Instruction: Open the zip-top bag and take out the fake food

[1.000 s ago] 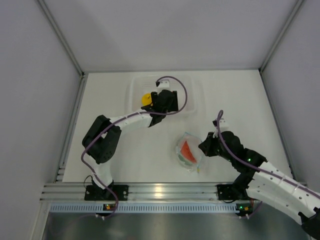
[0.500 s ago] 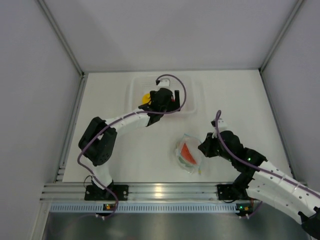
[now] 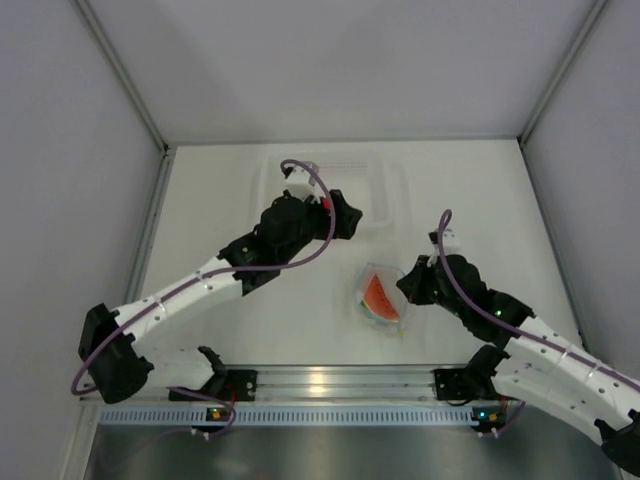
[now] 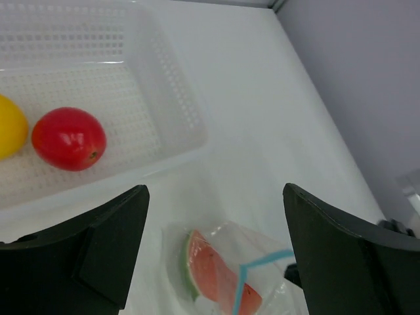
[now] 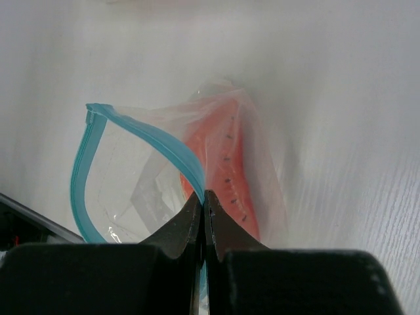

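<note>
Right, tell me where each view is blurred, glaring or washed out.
Top external: a bright glare spot on the metal rail, the rest evenly lit. Left wrist: its jaws are dark, soft blurs; the red fruit carries small highlights. Right wrist: jaws out of focus, the bag fairly sharp, the table washed pale.

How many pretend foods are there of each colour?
Yellow round fruit: 1
Red round fruit: 1
Red-and-green watermelon slice, inside the zip-top bag: 1
Total: 3
</note>
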Controlling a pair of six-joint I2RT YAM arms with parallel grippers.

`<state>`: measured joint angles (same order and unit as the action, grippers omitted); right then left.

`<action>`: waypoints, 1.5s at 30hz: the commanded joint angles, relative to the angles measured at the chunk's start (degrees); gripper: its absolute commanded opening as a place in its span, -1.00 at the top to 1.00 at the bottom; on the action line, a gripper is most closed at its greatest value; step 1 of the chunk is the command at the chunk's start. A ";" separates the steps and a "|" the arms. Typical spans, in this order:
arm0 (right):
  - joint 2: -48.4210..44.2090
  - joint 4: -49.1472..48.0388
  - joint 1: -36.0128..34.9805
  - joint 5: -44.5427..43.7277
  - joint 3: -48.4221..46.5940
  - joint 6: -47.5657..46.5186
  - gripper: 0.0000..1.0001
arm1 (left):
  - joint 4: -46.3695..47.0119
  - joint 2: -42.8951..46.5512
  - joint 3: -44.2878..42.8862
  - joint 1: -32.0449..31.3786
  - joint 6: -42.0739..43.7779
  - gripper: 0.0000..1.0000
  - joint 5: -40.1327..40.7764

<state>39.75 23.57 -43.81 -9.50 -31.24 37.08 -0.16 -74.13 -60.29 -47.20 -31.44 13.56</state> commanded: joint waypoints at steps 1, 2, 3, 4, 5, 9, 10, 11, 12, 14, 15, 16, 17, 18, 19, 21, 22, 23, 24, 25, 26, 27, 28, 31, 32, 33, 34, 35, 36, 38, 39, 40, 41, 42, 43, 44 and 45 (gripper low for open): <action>-0.55 -2.56 0.04 -3.77 -2.42 4.31 1.00 | -1.66 5.39 0.44 -5.34 -0.73 -0.71 0.14; -0.55 -2.74 0.04 -4.04 -2.16 4.84 1.00 | -3.07 5.75 -0.08 -8.75 0.06 -0.64 1.02; -0.46 -3.00 -0.04 -4.21 -1.98 5.89 1.00 | -3.78 5.66 -0.61 -10.44 0.15 -0.59 1.72; -0.37 -3.96 -0.05 -4.30 -1.63 6.33 1.00 | -4.40 4.96 -2.09 -12.02 0.85 -0.53 2.25; -0.46 -4.41 0.04 -4.48 -1.10 6.86 1.00 | -5.10 4.35 -2.81 -15.26 1.03 -0.38 3.30; -2.65 -6.17 -0.04 -6.14 1.00 10.28 1.00 | -5.81 1.01 -4.13 -21.26 0.15 0.04 6.82; -3.35 -6.69 -0.05 -6.41 1.53 10.81 1.00 | -5.81 -0.91 -4.39 -23.01 -0.11 0.07 7.52; -4.58 -7.05 -0.05 -6.76 2.32 11.69 1.00 | -5.73 -1.71 -4.48 -23.55 -0.55 0.11 8.14; -5.03 -6.96 -0.13 -7.46 2.59 12.13 1.00 | -5.81 -2.68 -4.48 -23.81 -1.25 0.13 8.84; -6.08 -7.05 -0.13 -7.90 3.29 12.66 1.00 | -5.72 -4.61 -4.40 -23.90 -3.36 0.27 9.37; -6.95 -6.96 -0.05 -8.17 3.38 12.75 1.00 | -5.72 -5.32 -4.40 -23.99 -3.89 0.31 9.12; -7.31 -6.96 -0.13 -8.34 3.47 12.84 1.00 | -5.64 -5.93 -4.57 -23.99 -5.11 0.34 9.11; -7.84 -7.14 -0.05 -8.52 3.82 13.19 1.00 | -5.64 -7.85 -4.74 -23.99 -5.47 0.38 9.20; -8.19 -7.31 -0.13 -8.43 4.00 13.37 1.00 | -5.64 -8.74 -5.44 -24.08 -5.47 0.39 9.20; -8.46 -7.40 -0.05 -8.52 4.35 13.46 1.00 | -5.72 -9.88 -5.71 -24.08 -5.65 0.41 8.94; -9.16 -7.57 -0.13 -8.69 4.70 13.90 1.00 | -5.64 -12.43 -6.33 -24.08 -6.44 0.44 8.50; -9.42 -7.84 -0.13 -8.96 5.22 13.90 1.00 | -5.64 -13.23 -6.50 -24.08 -7.05 0.44 8.24; -9.86 -8.10 -0.05 -8.87 5.58 14.16 1.00 | -5.72 -14.02 -6.68 -24.17 -7.40 0.45 8.23; -10.04 -8.28 -0.05 -8.87 5.84 14.33 1.00 | -5.55 -15.94 -6.85 -24.17 -7.67 0.45 8.15; -10.21 -8.54 -0.05 -8.70 6.37 14.42 1.00 | -5.55 -16.83 -7.29 -24.25 -8.02 0.45 7.97; -10.22 -8.63 -0.05 -8.78 6.46 14.42 1.00 | -5.64 -17.88 -7.47 -24.26 -8.02 0.40 8.41; -10.13 -8.81 -0.05 -8.96 6.72 14.34 1.00 | -5.72 -19.81 -7.82 -24.26 -8.11 0.39 9.11; -10.13 -8.72 -0.05 -8.87 7.07 14.34 1.00 | -5.90 -20.87 -8.08 -24.17 -8.11 0.39 9.46; -10.21 -7.50 -0.13 -10.10 7.51 14.07 1.00 | -5.99 -24.12 -8.44 -24.26 -8.46 0.38 11.13; -10.56 -7.14 -0.13 -10.62 7.60 13.81 1.00 | -6.34 -24.83 -9.22 -24.26 -8.46 0.37 12.01; -11.00 -6.79 -0.05 -11.59 7.69 13.63 1.00 | -7.21 -25.79 -9.58 -24.26 -8.55 0.37 12.36; -11.27 -6.35 -0.05 -12.03 7.95 13.55 1.00 | -7.65 -27.11 -10.02 -24.26 -8.37 0.37 12.54; -11.71 -5.65 -0.05 -12.82 8.13 13.28 1.00 | -7.92 -27.82 -10.46 -24.26 -8.29 0.36 12.54; -11.88 -5.30 -0.13 -13.26 8.22 13.02 1.00 | -8.27 -28.26 -10.63 -24.26 -8.29 0.36 13.06; -12.32 -3.98 -0.05 -14.49 8.39 12.49 1.00 | -9.67 -29.49 -11.60 -24.17 -8.11 0.32 13.77; -12.41 -3.63 -0.05 -14.85 8.48 12.40 1.00 | -10.29 -29.93 -12.04 -24.25 -7.85 0.30 13.86; -12.59 -3.27 -0.05 -15.02 8.92 12.23 1.00 | -11.17 -30.46 -12.48 -24.26 -7.58 0.27 13.95; -12.85 -3.10 -0.05 -15.29 9.27 12.14 1.00 | -13.26 -31.59 -13.35 -24.17 -7.32 0.24 14.21; -12.94 -3.01 -0.05 -15.46 9.53 12.14 1.00 | -14.33 -32.21 -14.32 -24.25 -6.88 0.23 15.08; -13.11 -3.01 -0.05 -15.46 10.06 12.05 1.00 | -15.03 -32.65 -14.67 -24.26 -6.53 0.19 15.44; -13.20 -3.09 -0.05 -15.38 10.24 12.14 1.00 | -16.87 -33.18 -15.11 -24.17 -6.35 0.16 15.88; -13.20 -3.01 -0.05 -15.38 10.41 12.05 1.00 | -17.76 -34.14 -15.38 -24.17 -6.44 0.13 16.49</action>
<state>27.14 20.75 -43.81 -22.87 -21.39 50.02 -13.15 -106.80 -73.23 -71.31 -38.79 26.92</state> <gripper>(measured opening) 0.006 0.423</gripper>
